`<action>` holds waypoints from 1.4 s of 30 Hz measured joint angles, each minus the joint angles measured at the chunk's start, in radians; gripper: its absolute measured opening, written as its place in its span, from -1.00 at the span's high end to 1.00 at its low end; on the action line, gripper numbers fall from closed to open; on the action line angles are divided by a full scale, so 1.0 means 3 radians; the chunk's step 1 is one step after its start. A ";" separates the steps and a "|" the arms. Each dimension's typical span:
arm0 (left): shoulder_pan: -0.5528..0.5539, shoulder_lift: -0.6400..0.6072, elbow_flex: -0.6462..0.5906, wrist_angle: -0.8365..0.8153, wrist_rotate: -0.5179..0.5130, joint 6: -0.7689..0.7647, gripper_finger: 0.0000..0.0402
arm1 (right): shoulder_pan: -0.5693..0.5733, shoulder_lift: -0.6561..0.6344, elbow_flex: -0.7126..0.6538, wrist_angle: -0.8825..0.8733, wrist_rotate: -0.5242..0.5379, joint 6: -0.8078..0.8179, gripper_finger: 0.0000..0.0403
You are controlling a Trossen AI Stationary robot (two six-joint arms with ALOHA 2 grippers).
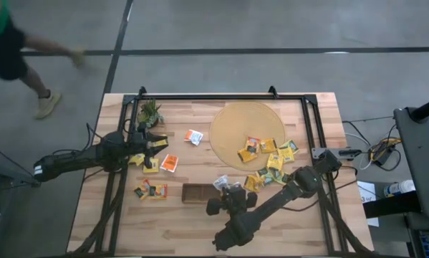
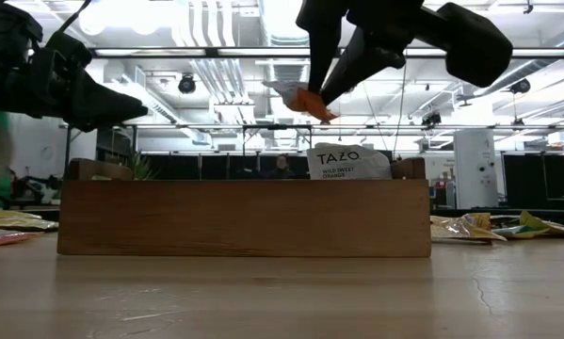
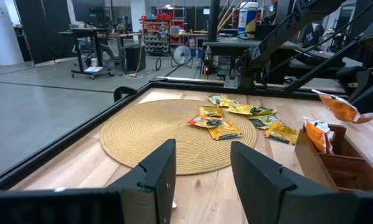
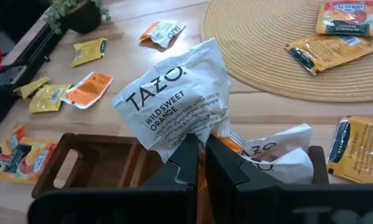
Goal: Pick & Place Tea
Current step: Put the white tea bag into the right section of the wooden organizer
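My right gripper (image 4: 200, 144) is shut on a white-and-orange tea sachet (image 4: 174, 99), held above the right end of the dark brown tray (image 2: 244, 217). Another white sachet (image 2: 347, 160) stands inside that end of the tray. More yellow and orange sachets lie on the round woven mat (image 1: 232, 122) and on the table to the tray's left (image 1: 151, 190). My left gripper (image 3: 202, 168) stands open and level over the table's left side (image 1: 153, 143), with nothing between its fingers. My right gripper pinches the sachet by one edge (image 4: 187, 135) between its two fingertips. The fingers (image 2: 330, 66) come from above, slanting down. The sachet sticks out past the fingertips, crumpled and tilted, lifted clear above the tray.
A small green plant (image 1: 150, 111) stands at the table's far left. A black frame (image 1: 200, 97) runs along the table's edges. Loose sachets (image 1: 170, 163) lie near my left gripper. A person (image 1: 13, 50) walks on the floor beyond the far left corner.
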 joint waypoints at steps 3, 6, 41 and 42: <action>0.0000 0.0000 0.0000 0.0001 0.0000 0.0000 0.27 | 0.0021 0.0005 -0.0001 0.0001 0.0022 0.0014 0.95; 0.0000 0.0000 0.0000 0.0001 0.0000 0.0000 0.27 | 0.0087 0.0007 -0.0001 0.0001 0.0086 0.0025 0.95; 0.0000 0.0000 0.0000 0.0001 0.0000 0.0000 0.27 | 0.0283 0.0001 -0.0055 0.0343 0.0167 -0.0249 0.94; 0.0000 -0.0001 0.0000 0.0001 0.0000 -0.0001 0.27 | 0.0293 0.0001 -0.0062 0.0361 0.0231 -0.0249 0.94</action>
